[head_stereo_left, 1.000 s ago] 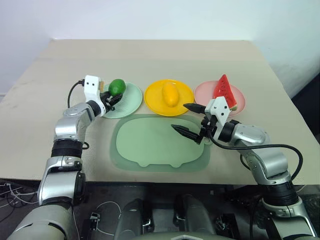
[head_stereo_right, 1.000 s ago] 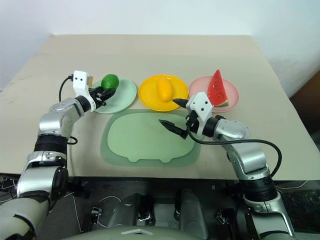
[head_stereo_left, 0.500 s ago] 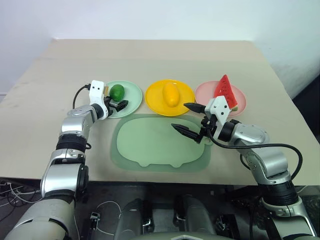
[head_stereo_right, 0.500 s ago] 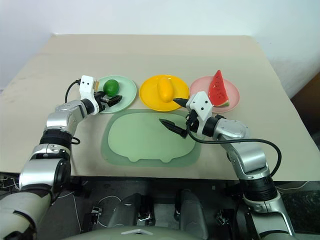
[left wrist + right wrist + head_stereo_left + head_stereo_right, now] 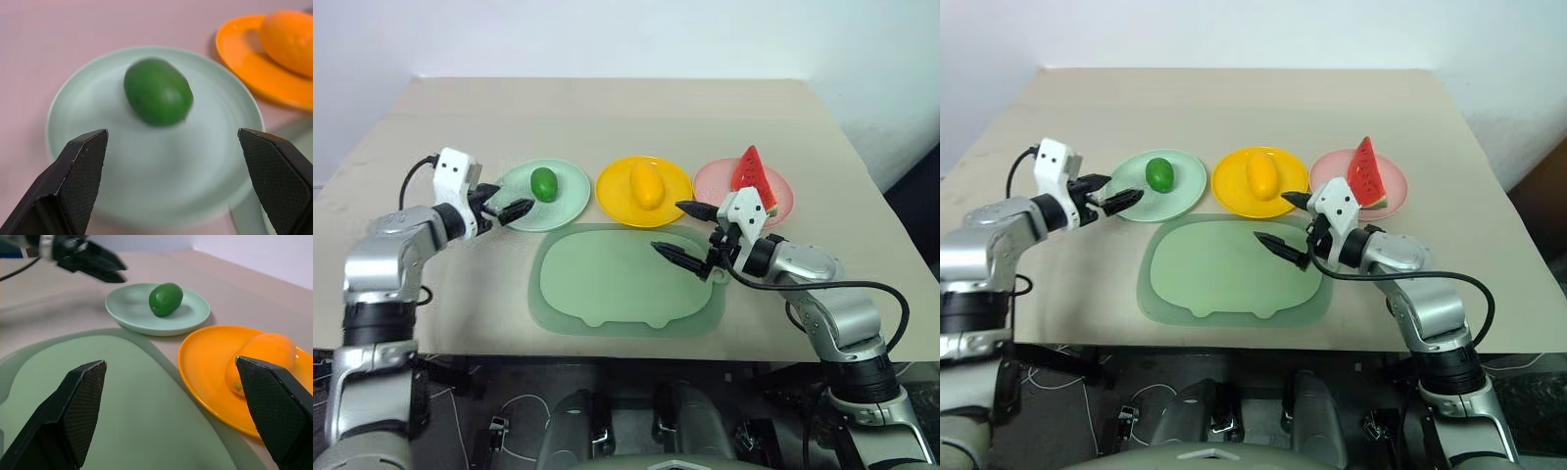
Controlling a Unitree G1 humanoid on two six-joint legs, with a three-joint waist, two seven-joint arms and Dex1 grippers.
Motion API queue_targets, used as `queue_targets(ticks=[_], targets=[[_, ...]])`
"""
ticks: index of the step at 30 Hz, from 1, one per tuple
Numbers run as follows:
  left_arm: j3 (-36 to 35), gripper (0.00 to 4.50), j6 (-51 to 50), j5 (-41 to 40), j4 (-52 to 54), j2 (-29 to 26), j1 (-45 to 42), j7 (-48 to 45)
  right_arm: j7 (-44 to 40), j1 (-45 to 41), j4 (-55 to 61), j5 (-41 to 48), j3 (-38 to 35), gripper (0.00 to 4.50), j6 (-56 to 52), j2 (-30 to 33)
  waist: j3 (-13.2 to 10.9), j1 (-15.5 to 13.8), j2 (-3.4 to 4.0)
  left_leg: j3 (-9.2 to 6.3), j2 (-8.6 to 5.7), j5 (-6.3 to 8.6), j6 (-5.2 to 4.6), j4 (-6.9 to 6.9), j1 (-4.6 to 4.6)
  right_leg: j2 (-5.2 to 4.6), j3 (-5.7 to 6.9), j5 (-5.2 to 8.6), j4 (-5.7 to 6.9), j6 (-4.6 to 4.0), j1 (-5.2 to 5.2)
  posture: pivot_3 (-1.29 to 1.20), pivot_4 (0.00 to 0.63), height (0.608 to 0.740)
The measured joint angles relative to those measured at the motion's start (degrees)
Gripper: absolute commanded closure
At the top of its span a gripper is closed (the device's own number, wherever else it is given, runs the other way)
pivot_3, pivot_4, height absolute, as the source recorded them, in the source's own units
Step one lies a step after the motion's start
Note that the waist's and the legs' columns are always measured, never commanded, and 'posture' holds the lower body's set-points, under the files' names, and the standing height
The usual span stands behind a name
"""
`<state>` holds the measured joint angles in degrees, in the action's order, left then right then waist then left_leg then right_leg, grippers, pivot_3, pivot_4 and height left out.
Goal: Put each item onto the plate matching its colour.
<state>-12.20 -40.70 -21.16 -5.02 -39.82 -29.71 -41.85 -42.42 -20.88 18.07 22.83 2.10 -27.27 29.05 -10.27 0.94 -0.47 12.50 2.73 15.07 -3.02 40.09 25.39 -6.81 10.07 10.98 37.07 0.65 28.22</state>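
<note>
Three plates in a row across the middle of the counter [image 5: 607, 108], roughly parallel to its near edge. Nearest the counter's left edge, the mint green plate [image 5: 570, 204] with the round green fruit [image 5: 543, 182] lying on it, a little off centre toward the far rim. In the middle, the yellow plate [image 5: 617, 191] carrying the oval yellow fruit [image 5: 646, 185]. Nearest the right edge, the pink plate [image 5: 781, 196] bearing the red watermelon wedge [image 5: 750, 174], standing upright with its point up. Just in front of the row, toward the near edge, the larger pale green mat [image 5: 607, 284], bare. Left end effector [image 5: 507, 209] released, fingers spread wide, hovering just at the left rim of the mint green plate, apart from the green fruit and pointing toward it. Right end effector [image 5: 689, 234] likewise released and holding nothing, fingers wide apart, poised above the mat's right part, just in front of the yellow and pink plates.
</note>
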Motion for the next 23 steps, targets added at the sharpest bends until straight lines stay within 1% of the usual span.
queue_targets(ticks=[2,4,7,12,19,23], targets=[[-2.1,0.03,1.9,-2.2,2.3,0.0,3.7,-2.2,-0.1,0.1,0.4,0.8,-0.6,0.00,-0.1,0.0,0.0,-0.2,0.00,-0.01,-0.01,0.00,0.00,0.01,0.02,-0.03,0.00,0.08,-0.04,-0.13,-0.01,0.00,0.150,0.696],[-5.0,0.03,7.0,-4.4,5.5,0.9,8.5,-5.2,-0.4,0.4,0.9,1.9,-1.1,0.00,-0.1,0.0,0.0,-0.2,0.00,-0.01,-0.02,0.01,0.01,0.00,0.02,-0.06,-0.01,0.07,-0.08,-0.21,0.00,0.00,0.150,0.696],[-7.5,0.03,13.1,-5.9,7.3,3.0,12.9,-7.0,-0.6,0.8,1.2,4.3,-2.3,0.00,-0.9,-0.1,0.0,-0.3,-0.01,-0.03,-0.01,0.01,0.01,0.01,0.01,-0.05,0.00,0.07,-0.08,-0.22,-0.01,0.00,0.150,0.696],[-8.5,0.03,19.7,-6.7,7.2,3.9,16.1,-8.5,0.0,1.0,1.9,5.9,-2.9,0.00,-2.0,-0.8,0.0,-0.3,0.00,-0.03,-0.02,0.02,-0.01,0.00,0.01,-0.05,-0.01,0.08,-0.11,-0.21,-0.01,0.00,0.150,0.696],[-8.2,0.03,34.9,-4.3,2.9,6.5,22.5,-12.4,-1.0,3.8,2.0,7.8,-3.0,0.00,-2.4,-0.5,0.0,-0.3,-0.01,-0.02,0.00,0.04,-0.04,-0.02,0.03,-0.05,0.00,0.08,-0.15,-0.24,0.00,0.00,0.150,0.696],[-8.2,0.03,36.2,-5.2,2.9,7.3,23.5,-12.8,-1.8,5.0,2.0,8.4,-3.3,0.00,-2.4,0.2,0.0,-0.3,-0.01,-0.03,0.00,0.06,-0.07,-0.02,0.02,-0.04,0.00,0.16,-0.25,-0.14,-0.04,0.00,0.150,0.696]])
